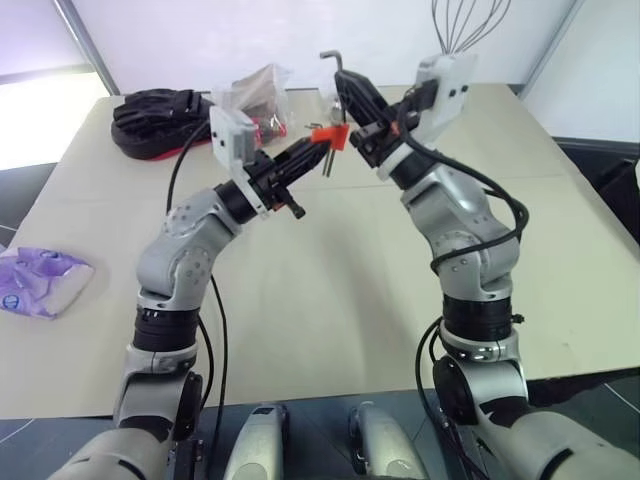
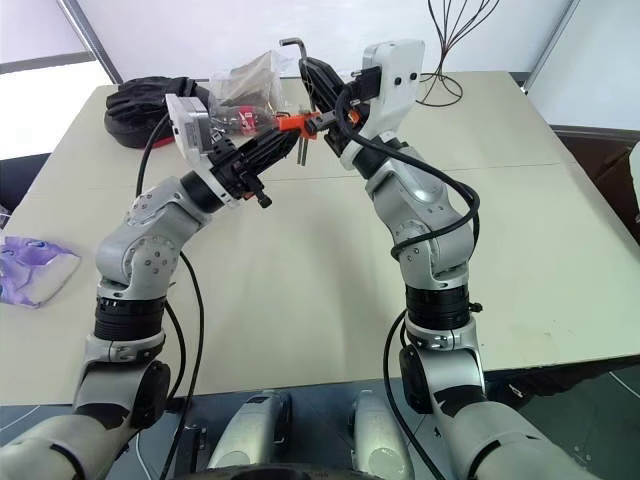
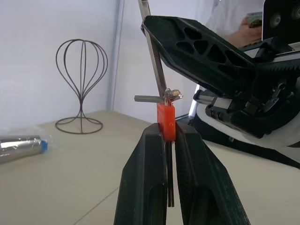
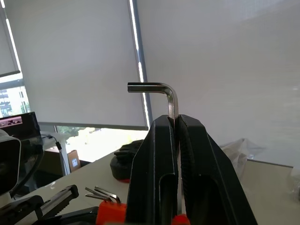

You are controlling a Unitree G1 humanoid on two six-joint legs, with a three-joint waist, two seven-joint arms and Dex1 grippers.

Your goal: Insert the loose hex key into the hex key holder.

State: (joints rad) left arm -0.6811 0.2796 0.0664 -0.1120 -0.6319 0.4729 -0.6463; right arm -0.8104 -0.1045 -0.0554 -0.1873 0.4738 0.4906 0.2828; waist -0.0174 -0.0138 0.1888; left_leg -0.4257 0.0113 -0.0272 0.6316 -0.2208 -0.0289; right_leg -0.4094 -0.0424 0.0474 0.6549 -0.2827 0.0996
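Note:
The hex key holder (image 1: 329, 135), a small orange-red block, is held above the table with my left gripper (image 1: 312, 150) shut on it; its short grey keys (image 4: 101, 193) stick out to the side and hang below. My right gripper (image 1: 352, 98) is shut on the loose hex key (image 1: 334, 60), which stands nearly upright with its short bent end on top. In the left wrist view the key's shaft (image 3: 154, 56) slants down to the top of the holder (image 3: 166, 123). Whether its tip is inside a hole I cannot tell. The two grippers almost touch.
A black bag (image 1: 155, 115) and a clear plastic packet (image 1: 255, 92) lie at the table's far left. A purple packet (image 1: 40, 282) lies at the left edge, and a wire stand (image 3: 82, 89) is at the far right. The beige table (image 1: 330, 300) spreads below both arms.

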